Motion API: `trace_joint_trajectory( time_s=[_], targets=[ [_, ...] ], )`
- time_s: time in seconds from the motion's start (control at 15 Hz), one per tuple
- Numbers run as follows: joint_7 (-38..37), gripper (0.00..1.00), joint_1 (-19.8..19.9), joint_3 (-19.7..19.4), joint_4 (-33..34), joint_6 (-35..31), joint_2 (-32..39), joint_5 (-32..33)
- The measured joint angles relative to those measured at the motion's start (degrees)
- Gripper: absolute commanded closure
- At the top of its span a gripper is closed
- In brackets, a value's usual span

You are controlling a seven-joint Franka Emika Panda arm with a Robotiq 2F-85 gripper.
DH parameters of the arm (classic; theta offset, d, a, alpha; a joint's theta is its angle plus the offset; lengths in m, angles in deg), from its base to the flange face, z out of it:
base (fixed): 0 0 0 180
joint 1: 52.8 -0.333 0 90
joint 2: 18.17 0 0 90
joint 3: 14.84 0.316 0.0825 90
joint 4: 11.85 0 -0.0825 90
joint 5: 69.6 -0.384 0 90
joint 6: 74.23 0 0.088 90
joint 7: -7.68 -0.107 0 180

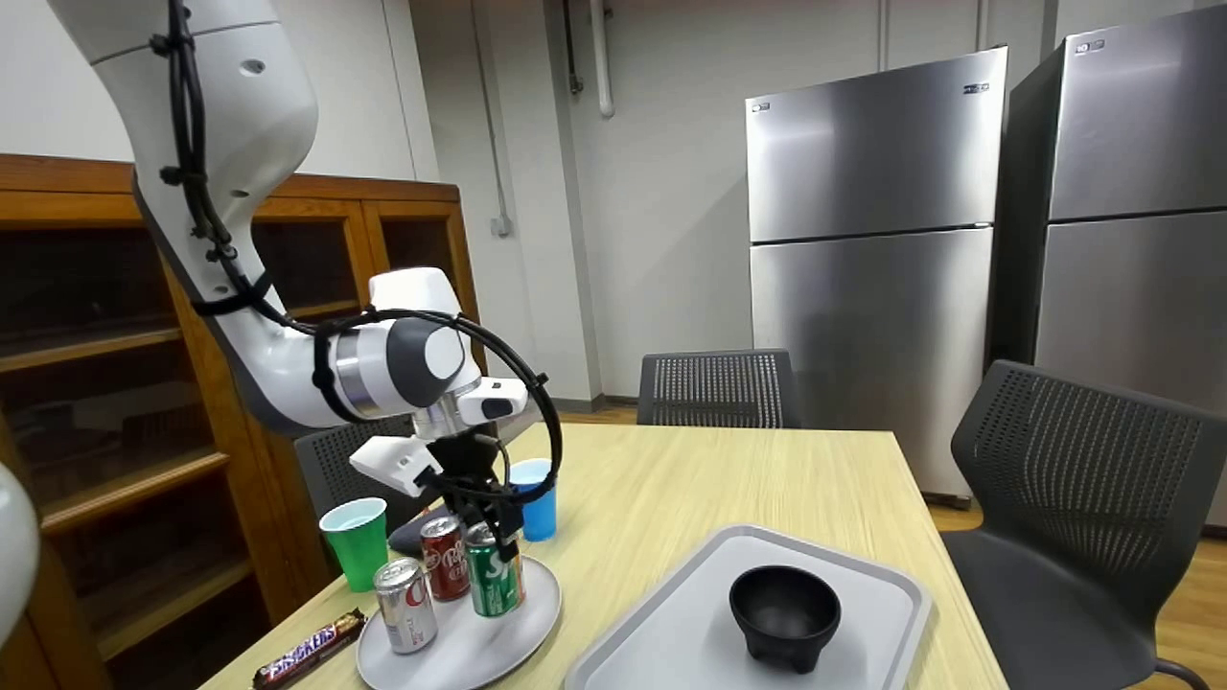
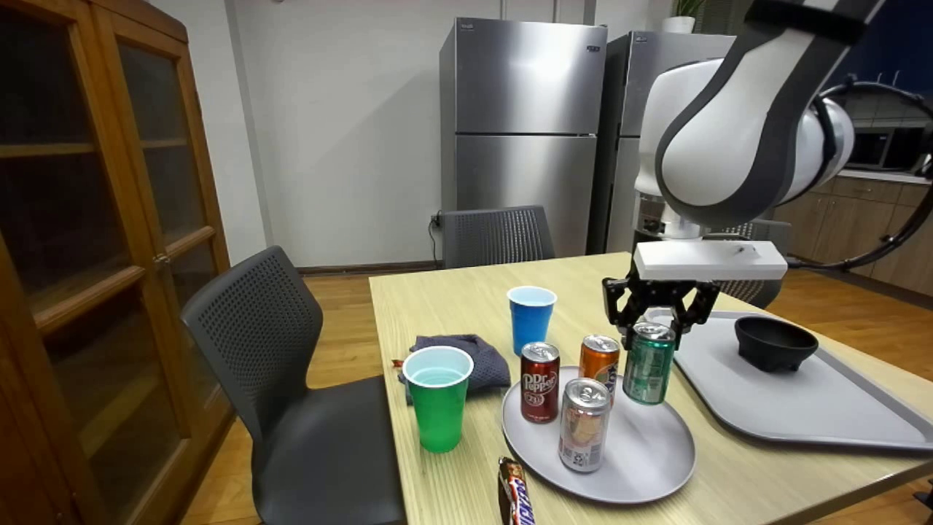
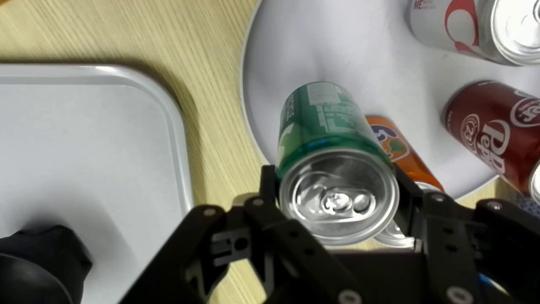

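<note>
A green soda can (image 2: 649, 373) stands between the two fingers of my gripper (image 2: 653, 335), which are closed around its upper end. In the wrist view, black fingers (image 3: 268, 181) press in from both sides of the can's silver lid. The green can is over the grey round plate (image 2: 660, 463), near its rim; whether its base touches the plate I cannot tell. Right beside it is an orange can (image 2: 598, 357), partly hidden behind the green one in an exterior view. A dark red Dr Pepper can (image 2: 539, 386) and a silver can (image 2: 583, 430) stand upright on the plate.
A grey tray (image 1: 690, 623) bearing a black bowl (image 1: 784, 613) lies beside the plate. Around the plate's other side are a green cup (image 2: 439, 408), a blue cup (image 2: 531, 321), a dark cloth (image 2: 487, 364) and a Snickers bar (image 1: 312, 652). Chairs surround the table.
</note>
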Motion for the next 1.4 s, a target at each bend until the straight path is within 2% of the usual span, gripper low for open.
trace_joint_trajectory(
  time_s=[0.2, 0.4, 1.4],
  targets=[
    [2.79, 0.62, 2.91, 3.78, 0.0, 0.71, 0.05, -1.65],
    [4.17, 0.62, 4.46, 5.47, 0.0, 1.05, 0.28, -2.11],
    [4.58, 0.62, 4.89, 7.52, 0.32, 1.08, 3.54, -1.99]
  ],
)
